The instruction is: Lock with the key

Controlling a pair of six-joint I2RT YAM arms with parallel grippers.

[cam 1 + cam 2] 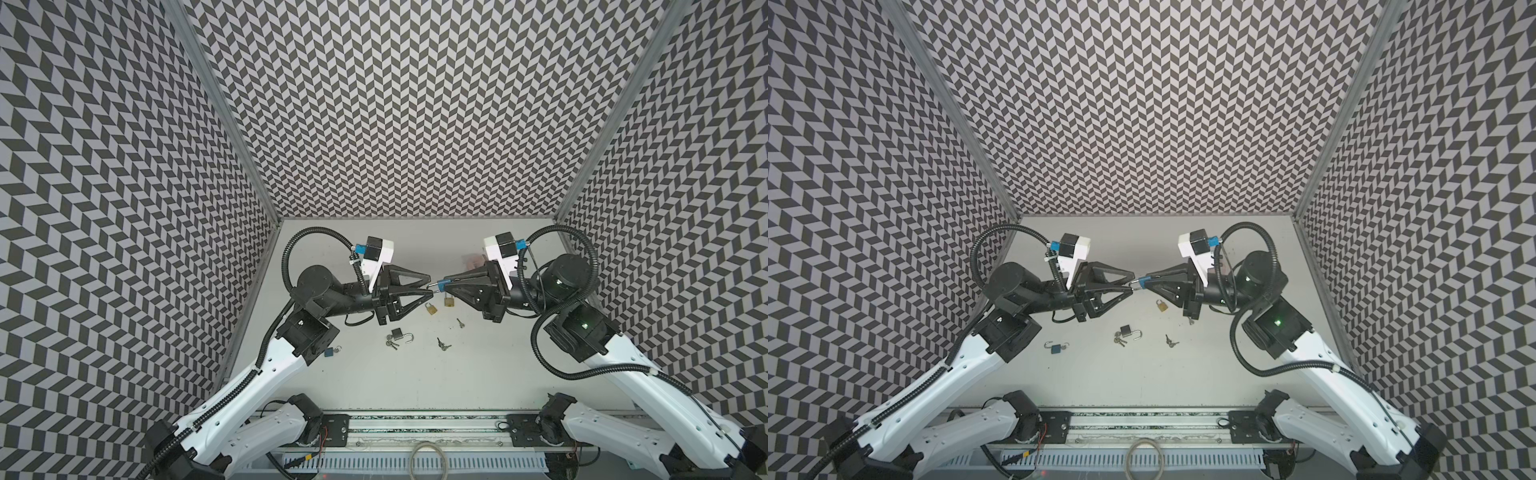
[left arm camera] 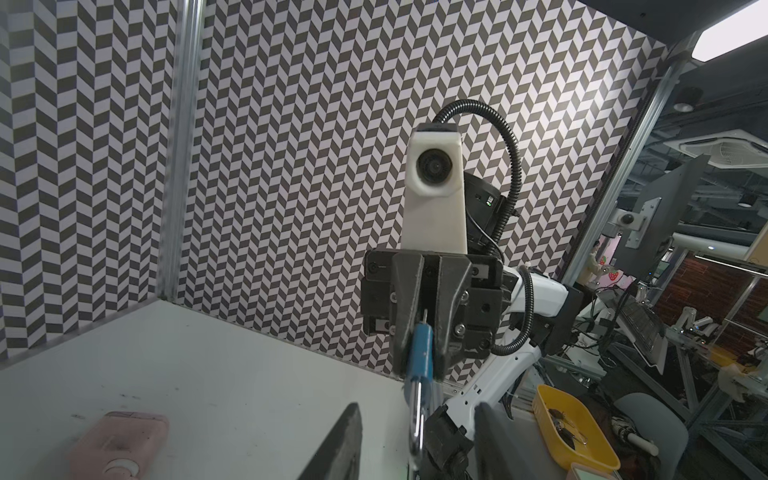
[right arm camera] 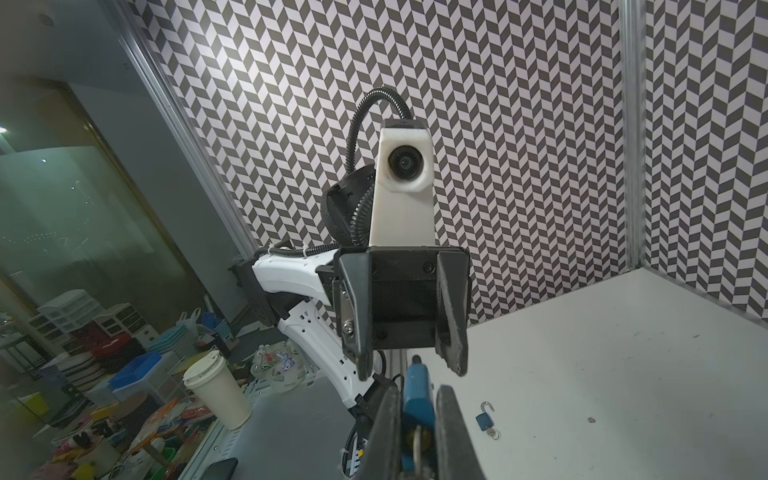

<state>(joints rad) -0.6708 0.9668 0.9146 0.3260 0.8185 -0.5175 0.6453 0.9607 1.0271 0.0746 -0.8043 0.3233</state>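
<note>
A blue padlock (image 1: 443,284) (image 1: 1141,284) hangs in mid-air over the table's middle, with my right gripper (image 1: 441,285) (image 3: 419,436) shut on its body (image 3: 417,392). A key (image 3: 417,444) sticks out of the lock's underside, between the right fingers. The silver shackle (image 2: 416,411) points at my left gripper (image 1: 431,284) (image 2: 417,440), which is open. Its two fingers stand on either side of the shackle without touching it. The shackle shows edge-on, so I cannot tell whether it is latched.
On the table below lie two brass padlocks (image 1: 431,308), a black padlock (image 1: 400,333) with its shackle open beside keys (image 1: 392,342), more loose keys (image 1: 442,344) and another blue padlock (image 1: 1055,348). A pink object (image 2: 120,440) sits near the back wall.
</note>
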